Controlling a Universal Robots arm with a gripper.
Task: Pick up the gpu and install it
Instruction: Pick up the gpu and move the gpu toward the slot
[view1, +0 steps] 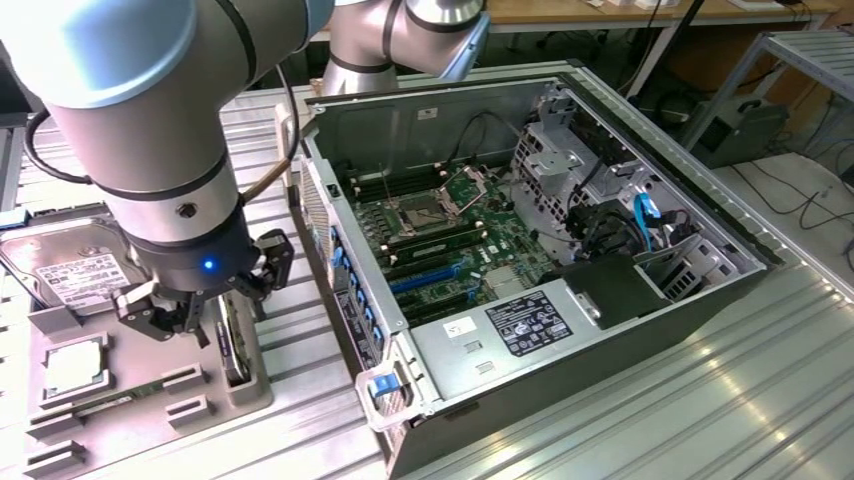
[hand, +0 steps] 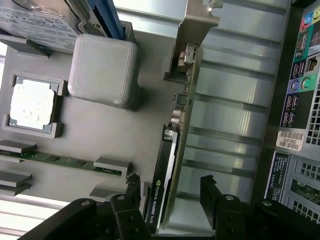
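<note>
One thin, flat, black rectangular gpu (hand: 164, 175) with a silver metal end bracket stood on its long edge in a slot of the grey moulded parts tray (hand: 125, 125). It was at the exterior view's left, just beside the open black-and-silver computer case (view1: 534, 250). Its long axis ran along the tray's edge nearest the case. The bracket end was far from the jaws and the labelled black end near them.

The black two-fingered gripper (hand: 170, 185) hung over that near end, jaws spread wide and grasping nothing. One finger stood off each flat face, so the gpu lay between them, with a clear gap on the case side. By my judgement, the jaws' closing line crossed the card's thin dimension squarely. A small square silver CPU chip (hand: 32, 102) sat well apart in the tray.
</note>
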